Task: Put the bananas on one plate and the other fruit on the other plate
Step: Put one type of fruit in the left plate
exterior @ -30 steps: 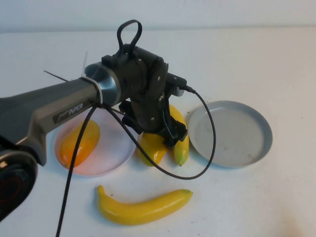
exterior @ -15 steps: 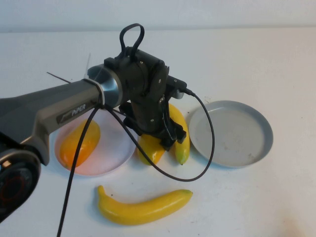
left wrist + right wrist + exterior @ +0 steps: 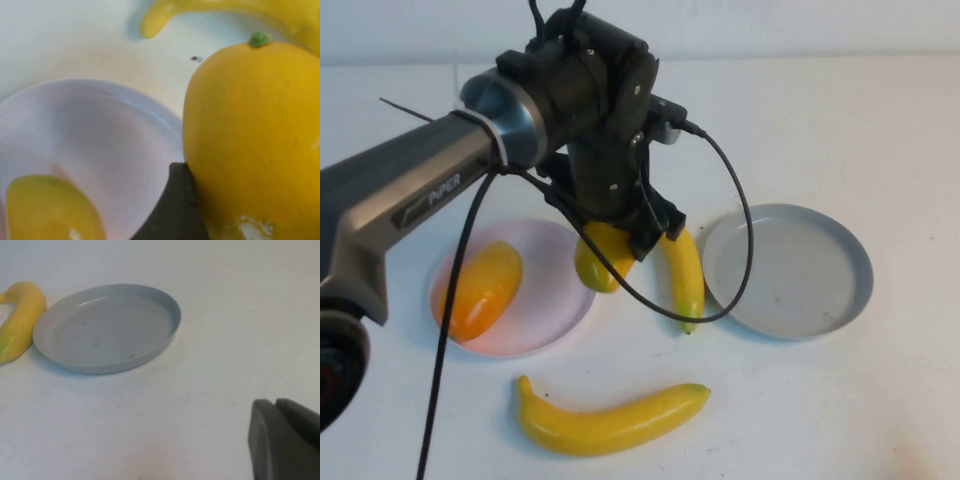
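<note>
The left claw (image 3: 612, 243) grips a plump yellow mango-like fruit (image 3: 600, 262) above the pale pink round plate's (image 3: 545, 310) rim; the right claw (image 3: 285, 440) sits closed, beside the grey-blue plate (image 3: 107, 330).

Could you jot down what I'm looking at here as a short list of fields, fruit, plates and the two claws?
Left gripper: over the pink plate's edge, closed on the yellow mango, lifted off the table
Right gripper: shut, parked apart from the fruit, beyond the grey plate
Pink plate: holds the orange mango
Grey plate: nothing on it
Banana one: on the table between the plates, beside the grey plate
Banana two: on the table in front of the plates
Task progress: one mango placed, bananas untouched
</note>
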Tool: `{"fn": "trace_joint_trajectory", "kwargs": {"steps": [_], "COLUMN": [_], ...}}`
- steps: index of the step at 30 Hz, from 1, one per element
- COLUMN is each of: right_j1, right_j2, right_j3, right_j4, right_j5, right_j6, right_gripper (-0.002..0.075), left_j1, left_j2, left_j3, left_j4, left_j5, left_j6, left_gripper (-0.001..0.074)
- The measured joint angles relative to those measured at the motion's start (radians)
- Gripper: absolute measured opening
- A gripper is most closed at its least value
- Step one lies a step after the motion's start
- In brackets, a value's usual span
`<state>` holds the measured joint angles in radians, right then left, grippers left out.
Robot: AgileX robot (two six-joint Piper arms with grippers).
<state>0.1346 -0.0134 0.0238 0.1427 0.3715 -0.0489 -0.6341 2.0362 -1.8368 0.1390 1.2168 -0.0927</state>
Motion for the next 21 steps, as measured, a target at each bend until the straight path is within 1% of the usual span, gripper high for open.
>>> {"fn": "trace_joint_trajectory", "kwargs": {"steps": [9,14,19,21], "right_j1": [0.0,0.0,0.0,0.0], "right_j2": [0.0,0.0,0.0,0.0], "right_j3": [0.0,0.0,0.0,0.0], "right_j4": [0.0,0.0,0.0,0.0], "right_j5": [0.0,0.0,0.0,0.0], "right_j6": [0.0,0.0,0.0,0.0], "right_gripper": [-0.0017,-0.0017,-0.0017,-0.0017], "left_j1": [0.067,0.113,0.138,0.142], "left_j2": [-0.009,-0.009,-0.009,-0.009], "left_j3": [0.104,0.114,0.114,0.114], "left_j4": [0.009,0.007,0.001,0.001], "left_j5": [0.006,0.006,0.006,0.006], "left_j6": [-0.02,-0.018,-0.014,-0.012], "left_gripper": [0.0552,0.0552,0.0552,0.0575]}}
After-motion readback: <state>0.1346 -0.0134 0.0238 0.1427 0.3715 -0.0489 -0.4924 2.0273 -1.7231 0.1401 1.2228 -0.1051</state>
